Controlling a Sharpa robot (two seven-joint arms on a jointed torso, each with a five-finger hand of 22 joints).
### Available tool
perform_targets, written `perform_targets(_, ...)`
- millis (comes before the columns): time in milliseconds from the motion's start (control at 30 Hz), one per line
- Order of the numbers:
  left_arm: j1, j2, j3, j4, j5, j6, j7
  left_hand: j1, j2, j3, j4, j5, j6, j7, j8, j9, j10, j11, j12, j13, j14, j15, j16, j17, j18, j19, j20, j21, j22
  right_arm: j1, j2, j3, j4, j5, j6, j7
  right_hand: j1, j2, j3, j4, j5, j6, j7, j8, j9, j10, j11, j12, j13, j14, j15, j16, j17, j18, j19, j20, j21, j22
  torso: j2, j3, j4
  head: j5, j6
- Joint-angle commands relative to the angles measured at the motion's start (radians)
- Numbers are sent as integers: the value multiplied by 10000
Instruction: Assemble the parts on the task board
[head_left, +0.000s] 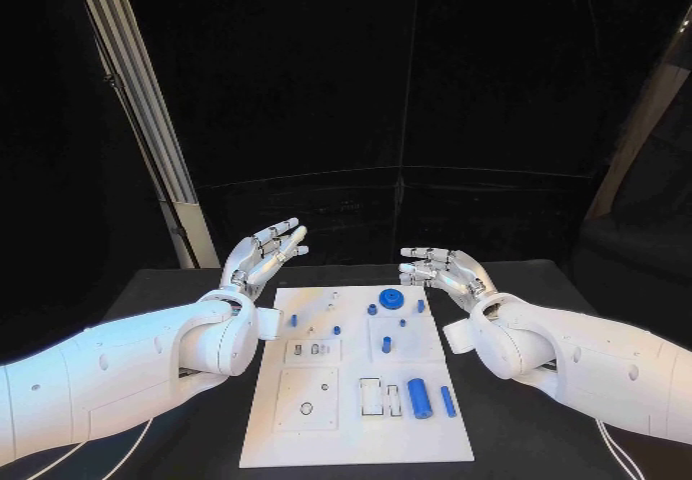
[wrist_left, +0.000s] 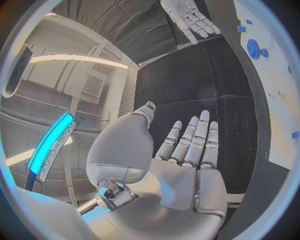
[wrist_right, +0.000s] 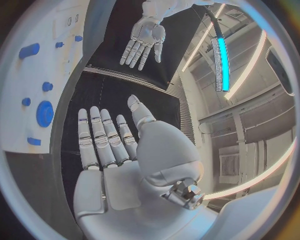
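Note:
The white task board (head_left: 433, 440) lies in the middle of the black table. A round blue disc (head_left: 391, 296) sits near its far edge, and a thick blue cylinder (head_left: 418, 396) and a thin blue rod (head_left: 449, 401) lie near its front right. Small blue pegs (head_left: 387, 344) stand between them. My left hand (head_left: 267, 255) hovers above the board's far left corner, fingers spread and holding nothing. My right hand (head_left: 441, 270) hovers above the far right corner, also empty with fingers apart. The left wrist view shows the flat left palm (wrist_left: 187, 165), the right wrist view the right palm (wrist_right: 119, 165).
White rectangular inserts (head_left: 307, 398) with slots lie on the board's left half. A metal post (head_left: 152, 130) rises behind the table at the far left. Black table surface (head_left: 555, 290) runs along both sides of the board.

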Motion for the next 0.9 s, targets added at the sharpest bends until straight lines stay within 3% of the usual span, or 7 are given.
perform_targets(33, 22, -138, 8, 121, 33, 436, 420, 191, 56, -91, -256, 32, 1647, 1232, 337, 125, 1814, -245, 471, 76, 1091, -310, 358, 76, 341, 2287, -29, 864, 395, 31, -64, 15, -114, -1325, -123, 290, 166, 66, 93, -235, -83, 1150, 719, 115, -14, 706, -170, -37, -129, 795, -206, -17, -83, 117, 550, -51, 201, -2, 35, -15, 10, -13, -56)
perform_targets(133, 26, -281, 8, 238, -48, 627, 355, 228, 140, -200, -404, 29, 3125, 1094, 610, 202, 2673, -449, 639, 54, 1945, -569, 554, 100, 546, 2990, -52, 1118, 442, 81, -122, 22, -179, -1890, -91, 283, 302, 24, 180, -340, -107, 1645, 633, 14, -118, 1170, -300, -206, -144, 1377, -351, -114, -89, 139, 932, -158, 307, -47, 71, -19, 23, -26, -42)
perform_targets(233, 28, -431, 8, 383, -151, 812, 285, 206, 238, -329, -486, 21, 3568, 1014, 658, 146, 3238, -559, 655, 34, 2471, -687, 575, 77, 592, 3213, -105, 1086, 361, 238, -136, 33, -281, -2886, -28, 229, 460, -51, 300, -365, -124, 1985, 577, -84, -169, 1536, -387, -353, -145, 1796, -468, -202, -80, 145, 1215, -268, 382, -83, 154, -18, 36, -23, -70)
perform_targets(500, 34, -716, 7, 774, -366, 1141, 211, 437, 356, -505, -904, 41, 4118, 779, 532, 36, 4136, -816, 534, 51, 3623, -1025, 636, 252, 605, 4210, -395, 1282, 292, 933, -44, 105, -737, -5986, 578, -672, 846, -382, 703, -377, -149, 2648, 348, -362, -180, 2450, -672, -731, -140, 3315, -954, -131, 68, 128, 2438, -813, 978, 40, 513, -5, 89, -125, -118)
perform_targets(633, 46, -935, 8, 1203, -403, 1253, 173, 501, 384, -508, -1004, 40, 4204, 743, 507, 37, 4275, -870, 534, 62, 3762, -1059, 638, 297, 606, 4329, -437, 1285, 265, 1343, 93, 120, -960, -7760, 883, -1328, 1038, -601, 811, -378, -134, 2909, 264, -414, -164, 2870, -840, -814, -123, 4335, -1306, 167, 246, 125, 3423, -1240, 1777, 407, 764, -33, 113, -192, -70)
perform_targets(767, 117, -1151, 9, 1752, -383, 1360, 167, 523, 421, -505, -1049, 40, 4273, 715, 501, 40, 4342, -895, 524, 64, 3818, -1079, 622, 317, 605, 4389, -456, 1280, 246, 1624, 217, 127, -1040, -9369, 1128, -2055, 1042, -749, 848, -346, -108, 3315, 26, -429, -163, 3549, -1175, -825, -103, 6121, -1806, 997, 652, 108, 4713, -1837, 3377, 1255, 1027, -79, 192, -241, -9)
perform_targets(900, 223, -1241, 10, 2032, -375, 1419, 166, 532, 426, -502, -1061, 40, 4280, 713, 498, 40, 4343, -896, 517, 61, 3819, -1080, 614, 318, 604, 4394, -459, 1276, 241, 1760, 352, 131, -1081, -10713, 1209, -2660, 803, -828, 930, -349, -228, 3437, -6, -653, -184, 3765, -1326, -1113, -113, 6528, -1961, 2625, 1685, 44, 4623, -2000, 4449, 1935, 1251, -105, 293, -335, 52)
